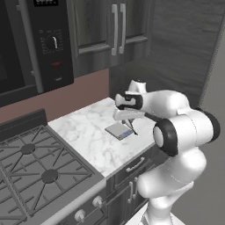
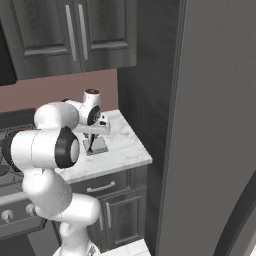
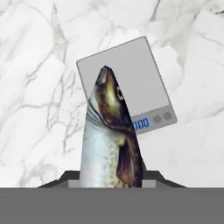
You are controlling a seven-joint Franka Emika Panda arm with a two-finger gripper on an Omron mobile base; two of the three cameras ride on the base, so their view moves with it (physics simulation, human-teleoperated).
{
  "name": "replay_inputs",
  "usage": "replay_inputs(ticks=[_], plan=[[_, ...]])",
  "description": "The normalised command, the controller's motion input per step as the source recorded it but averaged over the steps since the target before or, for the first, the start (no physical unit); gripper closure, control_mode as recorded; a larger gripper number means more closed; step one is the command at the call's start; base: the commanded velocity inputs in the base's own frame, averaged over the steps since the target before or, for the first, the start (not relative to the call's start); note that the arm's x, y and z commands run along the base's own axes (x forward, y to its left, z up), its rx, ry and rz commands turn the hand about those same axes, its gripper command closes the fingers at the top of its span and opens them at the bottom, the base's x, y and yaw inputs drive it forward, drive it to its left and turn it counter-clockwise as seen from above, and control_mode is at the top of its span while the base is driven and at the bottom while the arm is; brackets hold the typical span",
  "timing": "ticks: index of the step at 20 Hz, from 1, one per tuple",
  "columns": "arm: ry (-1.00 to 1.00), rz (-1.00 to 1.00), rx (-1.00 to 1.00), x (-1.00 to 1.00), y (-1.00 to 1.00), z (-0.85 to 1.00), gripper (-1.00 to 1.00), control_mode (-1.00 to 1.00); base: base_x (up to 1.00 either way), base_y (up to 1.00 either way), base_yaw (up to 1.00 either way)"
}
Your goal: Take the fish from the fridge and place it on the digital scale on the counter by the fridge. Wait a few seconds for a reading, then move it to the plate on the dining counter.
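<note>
So from the hand cam, closest thing is the fish (image 3: pixel 111 140), hanging head-down right in front of the lens, pale belly on one side and brownish-dark back and fin on the other. It rises from between the fingers (image 1: pixel 130 126), which are pinching it. Its head points down at the digital scale (image 3: pixel 131 83), and whether it's actually touching the slab I can't tell. The scale is a flat grey square with a bluish display strip and two round buttons along one edge, lying flat on the white veined desk (image 1: pixel 88 132).

In the left base view the arm is folded over the desk with the hand right above the scale (image 1: pixel 118 130). A gas stove (image 1: pixel 39 171) sits to the left, and dark cabinets (image 1: pixel 110 30) hang above at the back. In the right base view the tall grey fridge (image 2: pixel 215 125) stands beside the desk.
</note>
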Motion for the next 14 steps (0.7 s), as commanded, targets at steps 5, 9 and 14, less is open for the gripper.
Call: replay_inputs(ticks=[5,9,14], plan=[[-0.14,0.01,0.02,-1.00,-0.17,0.90,1.00,-1.00,0.00,0.00,0.00],[-0.08,0.03,0.00,-1.00,-0.06,0.95,1.00,-1.00,0.00,0.00,0.00],[-0.03,0.04,0.00,-1.00,0.00,0.98,1.00,-1.00,0.00,0.00,0.00]])
